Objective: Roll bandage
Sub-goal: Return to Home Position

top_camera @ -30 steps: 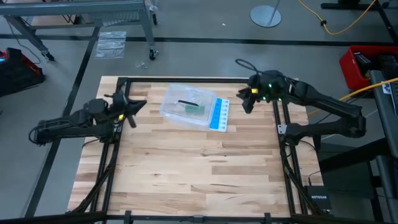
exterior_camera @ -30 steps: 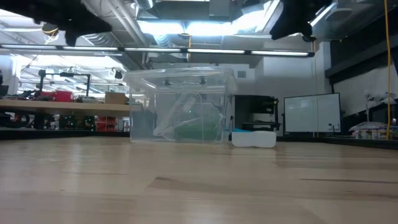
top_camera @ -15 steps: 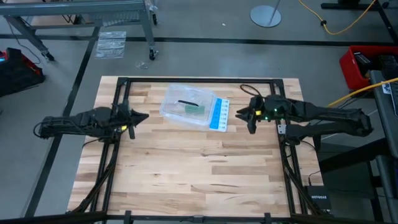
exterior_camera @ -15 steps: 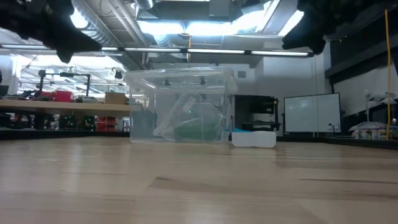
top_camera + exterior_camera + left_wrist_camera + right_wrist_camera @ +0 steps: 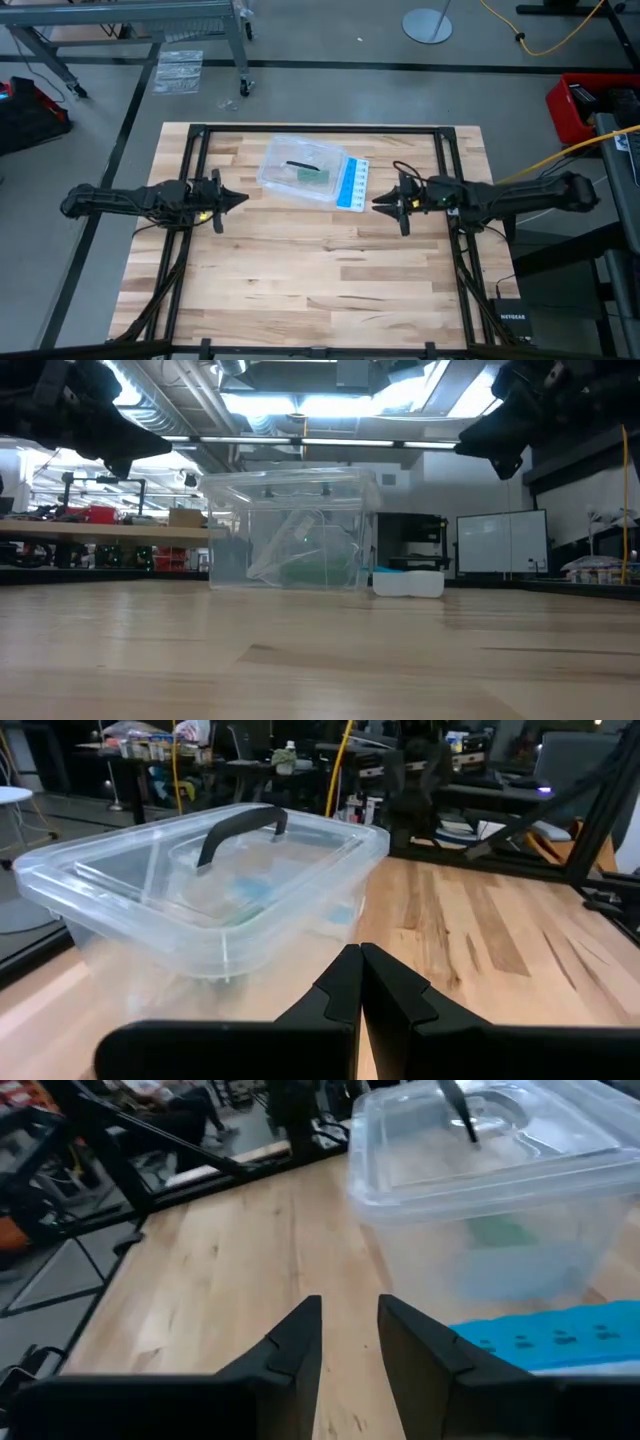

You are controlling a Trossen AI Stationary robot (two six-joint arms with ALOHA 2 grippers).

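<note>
Bandage in the lidded clear bin, both claws away from it

Bandage (image 5: 308, 177) shows as a dark green patch inside the transparent bin (image 5: 272, 172), which sits toward 12 o'clock on the wooden table (image 5: 320, 290) with its lid on and a dark handle (image 5: 298, 165) on top. A blue-and-white pill organizer lies just beside the bin at its 3 o'clock side. The left gripper (image 5: 240, 197) hovers at 9 o'clock, apart from the bin, its fingers (image 5: 340, 982) pressed together on nothing. The right gripper (image 5: 378, 203) hangs at 3 o'clock, near the pill organizer's outer edge — its fingers (image 5: 290, 1342) stand a narrow slit apart, holding nothing.
</note>
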